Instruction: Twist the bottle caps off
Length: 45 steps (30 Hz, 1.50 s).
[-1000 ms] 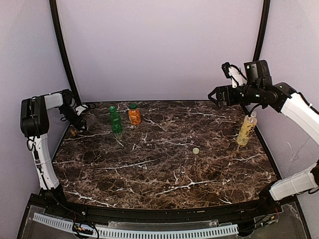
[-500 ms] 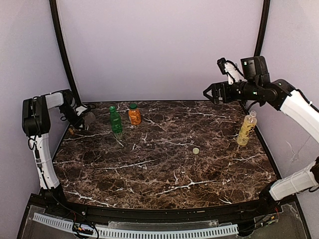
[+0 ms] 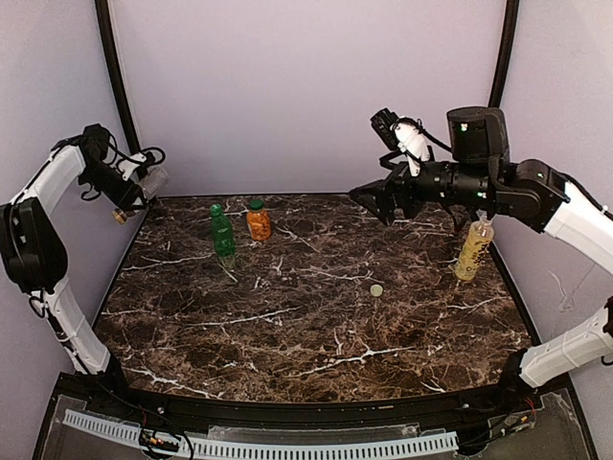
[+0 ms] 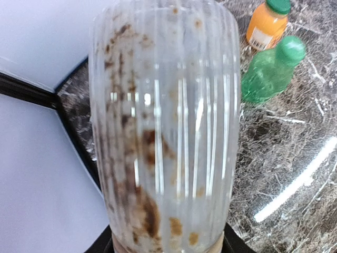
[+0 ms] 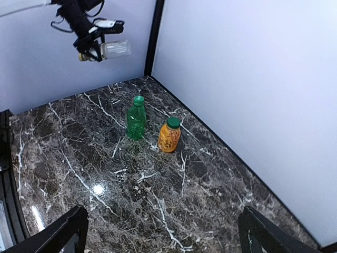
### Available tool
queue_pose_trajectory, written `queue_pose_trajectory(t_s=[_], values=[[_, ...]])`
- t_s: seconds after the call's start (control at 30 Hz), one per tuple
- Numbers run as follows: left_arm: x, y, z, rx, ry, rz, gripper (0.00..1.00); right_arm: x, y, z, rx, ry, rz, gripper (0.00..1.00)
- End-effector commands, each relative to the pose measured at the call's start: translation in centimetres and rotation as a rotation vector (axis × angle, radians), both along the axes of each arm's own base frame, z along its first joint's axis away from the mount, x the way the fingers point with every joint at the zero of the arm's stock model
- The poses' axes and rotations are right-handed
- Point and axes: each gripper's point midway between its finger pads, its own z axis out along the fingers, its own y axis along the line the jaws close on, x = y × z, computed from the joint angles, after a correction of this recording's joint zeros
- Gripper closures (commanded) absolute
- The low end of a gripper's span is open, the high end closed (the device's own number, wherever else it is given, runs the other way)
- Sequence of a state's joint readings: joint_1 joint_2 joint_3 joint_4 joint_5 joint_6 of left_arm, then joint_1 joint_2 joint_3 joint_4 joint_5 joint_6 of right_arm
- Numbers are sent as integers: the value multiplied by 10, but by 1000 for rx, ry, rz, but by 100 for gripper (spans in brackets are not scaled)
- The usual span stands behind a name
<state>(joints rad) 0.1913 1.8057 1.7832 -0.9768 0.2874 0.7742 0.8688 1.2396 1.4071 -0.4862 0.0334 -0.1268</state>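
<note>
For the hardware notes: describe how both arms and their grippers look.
Both arms are white shell links joined by black joint housings. The left arm has black cables looping by its wrist; the right arm carries a white pod above its wrist. The left gripper and right gripper are black, two-fingered.

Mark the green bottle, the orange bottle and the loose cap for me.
green bottle (image 3: 223,238): top external view, middle of its body.
orange bottle (image 3: 259,224): top external view, middle of its body.
loose cap (image 3: 376,289): top external view, centre of the cap.
</note>
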Motion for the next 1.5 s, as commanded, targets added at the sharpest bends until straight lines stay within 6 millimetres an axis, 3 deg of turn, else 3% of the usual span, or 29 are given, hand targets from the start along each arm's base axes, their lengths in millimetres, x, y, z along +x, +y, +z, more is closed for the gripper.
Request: queue_pose_trajectory(t_s=[0.0, 0.1, 0.13, 0.27, 0.4, 0.53, 0.63, 0.73, 1.03, 1.07, 1.2, 1.47], values=[[-56, -53, 93, 34, -149, -157, 63, -23, 25, 39, -71, -329, 84, 1], [-95, -99, 111, 28, -125, -287, 63, -45, 55, 45, -178, -551, 163, 1], [-108, -124, 124, -14, -140, -344, 63, -56, 69, 41, -222, -627, 206, 1], [-146, -184, 135, -159, -59, -444, 66, -84, 111, 34, -377, -918, 310, 1], [-171, -222, 135, -264, 53, -495, 70, -86, 138, 38, -498, -1181, 250, 2], [-189, -247, 131, -296, 112, -551, 70, -81, 159, 51, -547, -1373, 173, 1], [-198, -259, 124, -296, 146, -584, 71, -71, 178, 54, -612, -1451, 125, 1], [-205, -268, 121, -299, 167, -613, 71, -51, 191, 44, -701, -1481, 96, 1], [-215, -274, 115, -301, 206, -646, 71, -12, 195, 29, -863, -1490, 34, 2], [-216, -274, 115, -303, 206, -649, 71, -7, 195, 27, -883, -1490, 22, 4], [-220, -276, 117, -315, 208, -664, 71, 5, 194, 30, -920, -1496, -43, 28], [-222, -277, 118, -319, 213, -676, 71, 6, 197, 29, -916, -1490, -42, 45]])
